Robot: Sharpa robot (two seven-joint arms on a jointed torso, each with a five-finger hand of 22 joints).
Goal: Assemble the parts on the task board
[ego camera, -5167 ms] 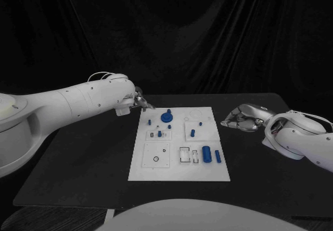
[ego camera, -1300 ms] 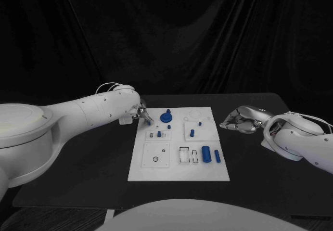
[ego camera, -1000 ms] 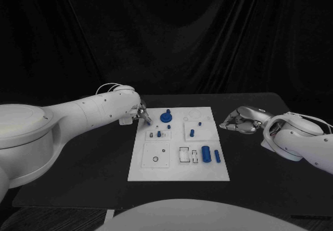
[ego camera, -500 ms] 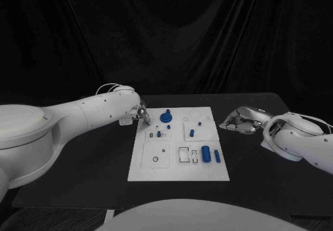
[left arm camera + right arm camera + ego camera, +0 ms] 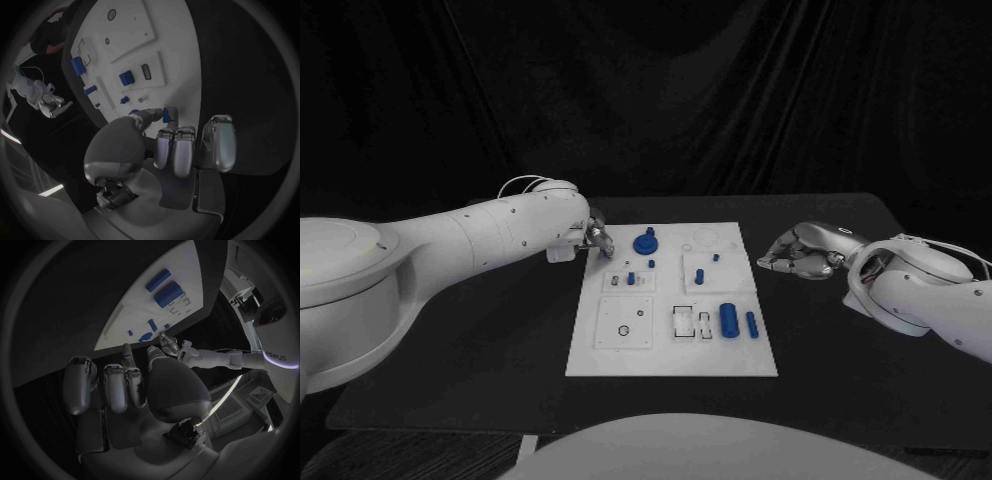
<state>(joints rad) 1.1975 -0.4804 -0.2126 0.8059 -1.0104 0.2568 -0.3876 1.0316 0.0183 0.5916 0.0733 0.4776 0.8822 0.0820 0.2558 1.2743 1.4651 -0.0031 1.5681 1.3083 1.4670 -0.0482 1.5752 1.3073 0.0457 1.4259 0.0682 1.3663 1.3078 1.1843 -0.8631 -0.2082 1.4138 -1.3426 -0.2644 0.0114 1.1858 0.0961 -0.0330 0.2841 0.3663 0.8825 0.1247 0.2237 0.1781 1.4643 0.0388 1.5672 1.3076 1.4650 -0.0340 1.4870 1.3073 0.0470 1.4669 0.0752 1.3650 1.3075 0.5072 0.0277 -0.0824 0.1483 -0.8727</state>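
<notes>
The white task board (image 5: 675, 350) lies mid-table. A round blue knob (image 5: 646, 242), several small blue pegs (image 5: 632, 277), a thick blue cylinder (image 5: 730, 321) and a blue bar (image 5: 751, 324) are on it. My left hand (image 5: 596, 238) hovers at the board's far left corner, beside the knob. It pinches a small blue part (image 5: 166, 114) between thumb and finger. My right hand (image 5: 802, 250) stays off the board's right edge, fingers curled, over the black table. Nothing sits at its fingertips by the thumb.
The black table (image 5: 473, 350) has bare surface on both sides of the board and in front of it. The board's near half carries white recessed plates (image 5: 625, 322) with small holes. My right forearm (image 5: 920, 295) lies over the table's right side.
Since five seconds ago my left hand has dropped closer to the board's far left corner; over the last second it has barely moved. The right hand has stayed put.
</notes>
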